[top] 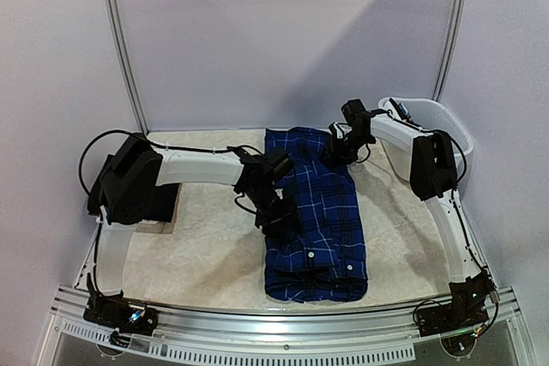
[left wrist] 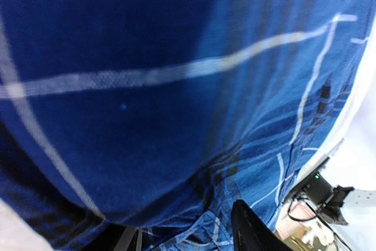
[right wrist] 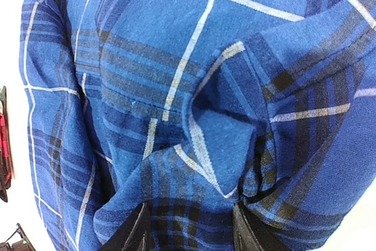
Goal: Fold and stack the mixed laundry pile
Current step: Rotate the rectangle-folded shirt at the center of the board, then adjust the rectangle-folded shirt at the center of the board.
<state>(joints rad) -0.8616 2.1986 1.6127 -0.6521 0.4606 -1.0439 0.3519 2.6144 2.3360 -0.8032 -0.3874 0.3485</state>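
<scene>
A blue plaid shirt (top: 322,237) lies as a long folded strip down the middle of the table, collar end toward the front edge. My left gripper (top: 279,212) is at its left edge about halfway along. In the left wrist view the shirt's cloth (left wrist: 176,57) fills the frame and runs between the fingers (left wrist: 249,233) of the left gripper (left wrist: 182,227). My right gripper (top: 337,152) is at the far right corner of the shirt. In its wrist view the right gripper (right wrist: 188,216) is part open around a bunched fold of plaid cloth (right wrist: 217,145). No other garments of the pile show clearly.
A white plastic basket (top: 433,117) stands at the back right, close behind the right arm. A cream fuzzy cover (top: 206,246) lies over the table. A tan board (top: 167,212) sits under the left arm's elbow. A red and black sliver (right wrist: 4,145) shows at the left edge of the right wrist view.
</scene>
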